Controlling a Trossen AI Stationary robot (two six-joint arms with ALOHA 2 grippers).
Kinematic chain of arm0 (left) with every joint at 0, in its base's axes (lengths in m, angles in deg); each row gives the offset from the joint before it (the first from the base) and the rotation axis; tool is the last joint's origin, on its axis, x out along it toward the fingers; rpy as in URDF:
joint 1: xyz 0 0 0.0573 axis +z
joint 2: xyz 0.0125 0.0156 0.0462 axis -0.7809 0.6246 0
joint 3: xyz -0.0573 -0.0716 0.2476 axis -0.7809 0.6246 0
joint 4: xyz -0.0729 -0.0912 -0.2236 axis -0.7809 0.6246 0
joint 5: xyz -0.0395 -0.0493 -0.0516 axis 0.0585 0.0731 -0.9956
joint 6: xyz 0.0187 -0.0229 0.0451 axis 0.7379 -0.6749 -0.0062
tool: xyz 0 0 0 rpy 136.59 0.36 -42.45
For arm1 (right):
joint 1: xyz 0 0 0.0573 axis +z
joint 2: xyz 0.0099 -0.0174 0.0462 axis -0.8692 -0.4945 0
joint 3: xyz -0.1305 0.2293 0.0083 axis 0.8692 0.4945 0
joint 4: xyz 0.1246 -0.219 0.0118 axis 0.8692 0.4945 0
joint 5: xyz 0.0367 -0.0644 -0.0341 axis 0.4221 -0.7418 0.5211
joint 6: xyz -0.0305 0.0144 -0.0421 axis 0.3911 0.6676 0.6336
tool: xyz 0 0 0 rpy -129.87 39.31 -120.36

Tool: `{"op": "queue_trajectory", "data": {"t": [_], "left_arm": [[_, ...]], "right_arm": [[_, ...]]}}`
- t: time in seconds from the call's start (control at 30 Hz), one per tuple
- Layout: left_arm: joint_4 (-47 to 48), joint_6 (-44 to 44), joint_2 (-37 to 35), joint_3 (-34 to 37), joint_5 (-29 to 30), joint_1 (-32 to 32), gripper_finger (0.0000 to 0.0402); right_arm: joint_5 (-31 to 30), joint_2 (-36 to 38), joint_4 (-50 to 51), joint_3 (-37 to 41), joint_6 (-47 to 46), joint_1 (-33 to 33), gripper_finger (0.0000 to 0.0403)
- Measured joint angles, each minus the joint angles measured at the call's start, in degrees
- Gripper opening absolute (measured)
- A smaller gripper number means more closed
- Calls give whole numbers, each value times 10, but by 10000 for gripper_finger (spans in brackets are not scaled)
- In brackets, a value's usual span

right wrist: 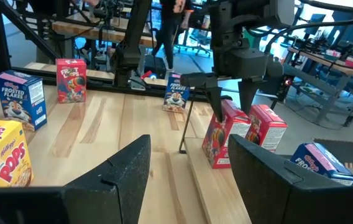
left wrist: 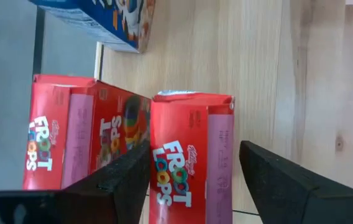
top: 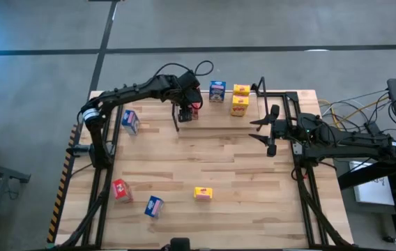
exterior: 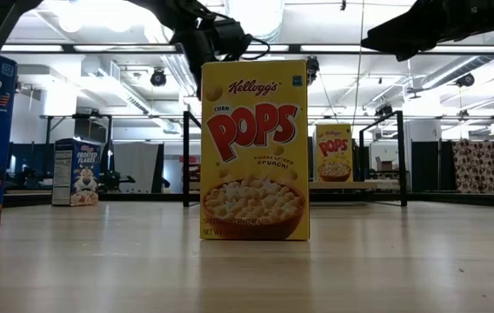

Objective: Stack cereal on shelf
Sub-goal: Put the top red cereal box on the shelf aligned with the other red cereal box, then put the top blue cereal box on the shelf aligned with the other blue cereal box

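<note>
The shelf (top: 219, 124) is a light board in a thin black frame at the table's far side. On it stand two red cereal boxes (right wrist: 266, 127), a blue box (top: 217, 90) and two yellow boxes (top: 240, 104). My left gripper (top: 188, 111) hangs open over the shelf's left end. Its fingers point down on either side of one red box (left wrist: 189, 155), which stands on the board, tilted in the right wrist view (right wrist: 217, 140). My right gripper (top: 257, 130) waits open above the shelf's right part, holding nothing. My left gripper comes from above and straddles the top of the red box (left wrist: 192, 106), one finger (left wrist: 123, 177) close against its side and the other finger (left wrist: 276, 180) a little apart. Whether it touches the box, I cannot tell. The box's base rests on the shelf board.
Several boxes stand loose on the table: a blue one (top: 130, 120) at the left, and a red (top: 120, 189), a blue (top: 153, 206) and a yellow (top: 203, 194) near the front edge. Black upright posts (exterior: 186, 156) mark the shelf ends. Bare wood lies mid-table.
</note>
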Motion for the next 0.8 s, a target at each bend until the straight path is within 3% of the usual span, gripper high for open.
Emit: {"op": "queue_trajectory", "data": {"t": [0.8], "left_arm": [[-16,5,-20,-1,7,-2,226]], "right_arm": [[0,0,0,0,0,0,206]]}}
